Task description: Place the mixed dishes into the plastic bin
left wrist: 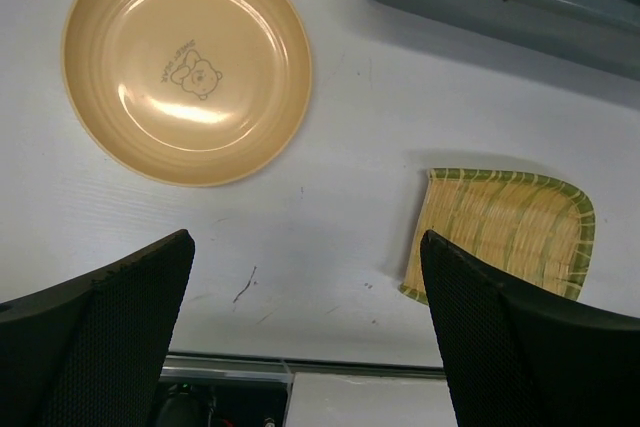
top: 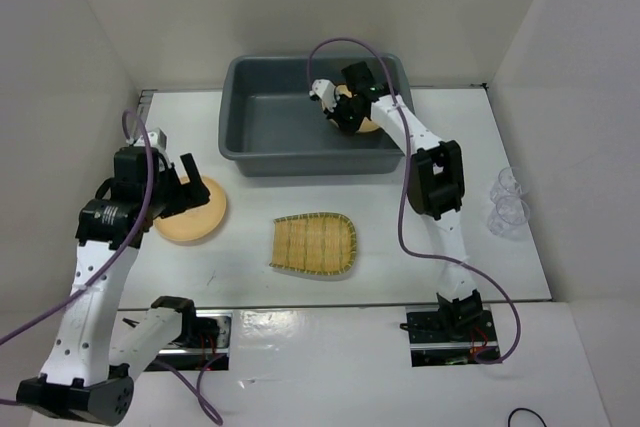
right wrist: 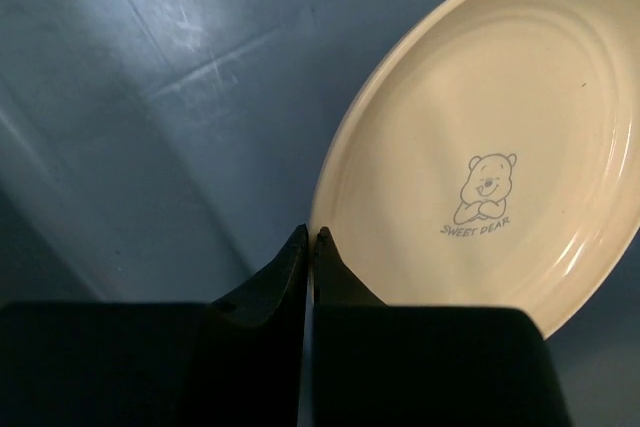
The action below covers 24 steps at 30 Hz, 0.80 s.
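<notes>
Right gripper [right wrist: 310,237]: black jaws pressed together, with the rim of the tilted plate [right wrist: 480,147] caught at the seam between their tips.
Tilted plate's place: inside the plastic bin [right wrist: 150,97], toward its right end, leaning over the floor.
Left gripper [left wrist: 305,247]: jaws spread wide, nothing between them, hanging above the table [left wrist: 340,107].
Flat plate [left wrist: 187,62]: on the table just beyond the left jaw, well left of the bin.
Bamboo tray [left wrist: 500,232]: on the table beyond the right jaw, in front of the bin and apart from both plates.
Clear glasses [top: 509,213]: two, close together at the table's right edge, beyond the right arm.
Right arm: reaches over the bin's right wall, a purple cable [top: 402,227] looping along it.
Wrist views only: a bear print on each plate, and "SWEET DEAR" on the tilted one.
Top view only: the glasses and the whole bin.
Materials: the plates are glossy yellow-orange, round and shallow. The tray is woven yellow with a green rim and one rounded end. The bin is dark grey plastic with scuffs, rounded corners and a flared rim.
</notes>
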Available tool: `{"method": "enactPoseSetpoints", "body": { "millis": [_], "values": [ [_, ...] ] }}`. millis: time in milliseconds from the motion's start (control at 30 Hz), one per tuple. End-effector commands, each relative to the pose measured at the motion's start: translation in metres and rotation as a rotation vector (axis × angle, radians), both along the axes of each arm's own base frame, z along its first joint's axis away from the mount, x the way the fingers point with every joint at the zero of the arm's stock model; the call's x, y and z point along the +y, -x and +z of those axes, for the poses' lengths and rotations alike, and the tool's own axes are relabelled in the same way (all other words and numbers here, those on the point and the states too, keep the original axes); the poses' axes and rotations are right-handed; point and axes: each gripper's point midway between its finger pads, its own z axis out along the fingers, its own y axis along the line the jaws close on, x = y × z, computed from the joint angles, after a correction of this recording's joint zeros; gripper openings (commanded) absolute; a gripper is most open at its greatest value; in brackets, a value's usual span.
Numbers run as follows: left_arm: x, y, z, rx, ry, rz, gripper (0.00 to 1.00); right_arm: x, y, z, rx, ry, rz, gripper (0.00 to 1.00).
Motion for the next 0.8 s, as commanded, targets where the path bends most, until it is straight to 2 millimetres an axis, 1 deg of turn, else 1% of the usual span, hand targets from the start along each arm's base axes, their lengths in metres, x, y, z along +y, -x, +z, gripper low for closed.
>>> {"method": "enactPoseSetpoints", "body": {
  "millis": [0, 33, 67, 100, 133, 167, 200, 233, 267, 300, 333, 367, 400, 433, 467, 500, 533, 567, 600, 633, 667, 700, 733, 767],
  "values": [
    [0.005, -0.006, -0.012, 0.057, -0.011, 0.034, 1.0, -0.008, -0.009, 0.019, -0.041, 0.01, -0.007, 0.0],
    [0.005, -0.008, -0.015, 0.071, -0.013, 0.034, 1.0, -0.009, -0.007, 0.014, -0.03, 0.015, -0.007, 0.0],
    [0.004, -0.011, -0.021, 0.098, -0.015, 0.034, 1.0, -0.009, -0.007, 0.021, -0.041, 0.01, -0.007, 0.01],
    [0.003, -0.012, -0.024, 0.111, -0.01, 0.028, 1.0, -0.012, 0.0, 0.014, -0.015, 0.021, -0.007, 0.04],
    [0.003, -0.013, -0.026, 0.12, -0.011, 0.028, 1.0, -0.013, 0.004, 0.013, -0.006, 0.024, -0.007, 0.09],
    [0.003, -0.013, -0.026, 0.12, -0.011, 0.028, 1.0, -0.017, 0.011, 0.001, 0.021, 0.043, 0.004, 0.11],
    [0.003, -0.011, -0.027, 0.129, -0.011, 0.028, 1.0, -0.019, 0.012, 0.008, 0.004, 0.047, -0.003, 0.13],
    [0.004, -0.011, -0.027, 0.129, -0.018, 0.034, 1.0, -0.02, 0.012, 0.011, -0.011, 0.041, -0.003, 0.21],
    [0.004, -0.01, -0.025, 0.118, -0.017, 0.034, 1.0, -0.02, 0.015, 0.014, -0.017, 0.039, -0.004, 0.25],
    [0.007, -0.01, -0.025, 0.118, -0.016, 0.046, 1.0, -0.023, 0.022, 0.009, -0.002, 0.045, -0.003, 0.31],
    [0.007, -0.009, -0.022, 0.103, -0.015, 0.046, 1.0, -0.022, 0.026, 0.026, -0.024, 0.023, 0.005, 0.39],
    [0.01, -0.007, -0.018, 0.085, -0.013, 0.057, 1.0, -0.02, 0.027, 0.037, -0.038, 0.006, 0.014, 0.49],
    [0.01, -0.007, -0.018, 0.085, -0.013, 0.057, 1.0, -0.016, 0.032, 0.045, -0.033, -0.024, 0.018, 0.53],
    [0.013, -0.006, -0.015, 0.074, -0.012, 0.071, 1.0, -0.014, 0.035, 0.073, -0.065, -0.059, 0.013, 0.58],
    [0.016, -0.005, -0.013, 0.065, -0.004, 0.091, 1.0, -0.01, 0.038, 0.097, -0.085, -0.102, 0.009, 0.67],
    [0.018, -0.005, -0.013, 0.065, -0.004, 0.1, 1.0, -0.001, 0.044, 0.119, -0.093, -0.17, 0.025, 0.71],
    [0.025, -0.005, -0.013, 0.065, -0.003, 0.129, 1.0, -0.009, 0.053, 0.157, -0.111, -0.257, -0.027, 0.76],
    [0.034, -0.008, -0.003, 0.035, -0.015, 0.168, 1.0, -0.011, 0.062, 0.173, -0.108, -0.302, -0.039, 0.86],
    [0.044, -0.007, 0.005, 0.019, -0.01, 0.248, 1.0, -0.011, 0.072, 0.185, -0.112, -0.335, -0.041, 0.89],
    [0.05, -0.011, 0.01, 0.004, -0.005, 0.307, 1.0, -0.018, 0.081, 0.191, -0.107, -0.357, -0.07, 0.91],
    [0.062, -0.015, 0.021, -0.046, 0.009, 0.41, 1.0, -0.029, 0.104, 0.194, -0.111, -0.347, -0.082, 0.95],
    [0.07, -0.021, 0.034, -0.092, 0.03, 0.477, 1.0, -0.036, 0.113, 0.194, -0.132, -0.337, -0.099, 0.95],
    [0.077, -0.02, 0.035, -0.105, 0.047, 0.543, 1.0, -0.045, 0.124, 0.192, -0.147, -0.331, -0.125, 0.97],
    [0.088, -0.03, 0.032, -0.112, 0.101, 0.636, 1.0, -0.061, 0.151, 0.181, -0.153, -0.314, -0.163, 0.98]
  ]
}}
